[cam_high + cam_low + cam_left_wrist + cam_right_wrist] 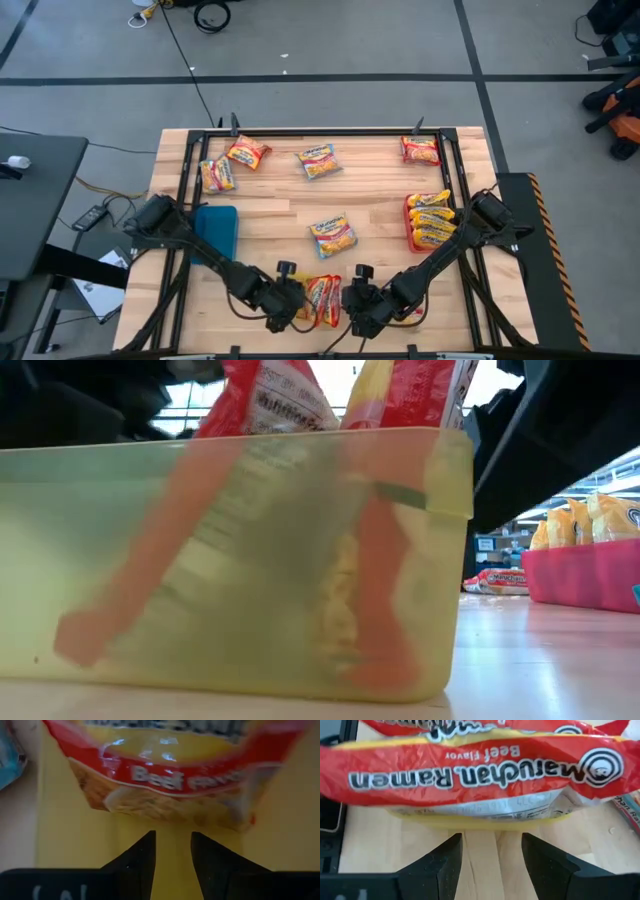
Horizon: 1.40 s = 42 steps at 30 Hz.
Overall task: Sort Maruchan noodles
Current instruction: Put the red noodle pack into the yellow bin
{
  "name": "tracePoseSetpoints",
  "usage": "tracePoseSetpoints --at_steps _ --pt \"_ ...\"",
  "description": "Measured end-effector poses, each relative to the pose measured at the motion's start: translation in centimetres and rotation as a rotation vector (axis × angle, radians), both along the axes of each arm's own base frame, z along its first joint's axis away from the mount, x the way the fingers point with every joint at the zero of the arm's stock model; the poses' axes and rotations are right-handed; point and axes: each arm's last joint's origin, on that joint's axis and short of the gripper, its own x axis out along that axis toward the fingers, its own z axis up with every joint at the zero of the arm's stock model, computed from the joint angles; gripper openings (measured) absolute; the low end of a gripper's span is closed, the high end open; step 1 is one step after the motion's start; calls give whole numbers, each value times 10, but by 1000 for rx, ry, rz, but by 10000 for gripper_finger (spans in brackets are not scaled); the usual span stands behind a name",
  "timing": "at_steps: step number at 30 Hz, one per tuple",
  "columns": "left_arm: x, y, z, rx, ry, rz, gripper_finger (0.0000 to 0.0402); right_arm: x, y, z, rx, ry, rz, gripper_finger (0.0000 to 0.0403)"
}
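High view shows a pale wooden plank table (280, 215) on a grey floor crossed by dark lines, with a black desk (30, 200) off its left side. Going left to right: two red-orange ramen packets (232, 163) lie near the far left corner, above a flat blue tray (218, 230). One yellow-orange packet (319, 160) lies far centre and another mid-table. At the near edge a yellow translucent tray (230, 560) holds red beef-flavour packets (322, 298); their number is hard to make out, as both arms crowd it. The left gripper (282, 312) hovers at that tray, fingers (142, 860) parted and empty. The right gripper (355, 312) sits just beside it, fingers (445, 865) spread wide, nothing clasped. Farther right, one red packet (420, 150) lies near the far corner, and four yellow packets (431, 220) stand in a red tray (409, 222), partly hidden by the right arm.
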Motion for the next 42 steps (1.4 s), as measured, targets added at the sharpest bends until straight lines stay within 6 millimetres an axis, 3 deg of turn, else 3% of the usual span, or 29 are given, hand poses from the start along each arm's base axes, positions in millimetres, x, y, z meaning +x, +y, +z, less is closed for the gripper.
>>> tracePoseSetpoints --at_steps 10,20,26,32,38,42 --pt "34 5 -11 -114 -150 -60 127 8 -11 -2 -25 -16 -7 210" --pt "33 15 -3 -85 -134 -1 128 4 -15 0 -19 31 -41 210" --pt "21 21 25 -115 -110 0 128 -10 -28 42 22 88 -101 210" --pt "13 21 45 -175 -107 -41 128 -29 -54 80 34 120 -218 210" --pt "1 17 45 -153 -49 -68 128 -29 -80 101 27 48 -332 210" --pt "-14 8 72 -176 -117 -141 128 -23 -121 102 25 62 -588 206"
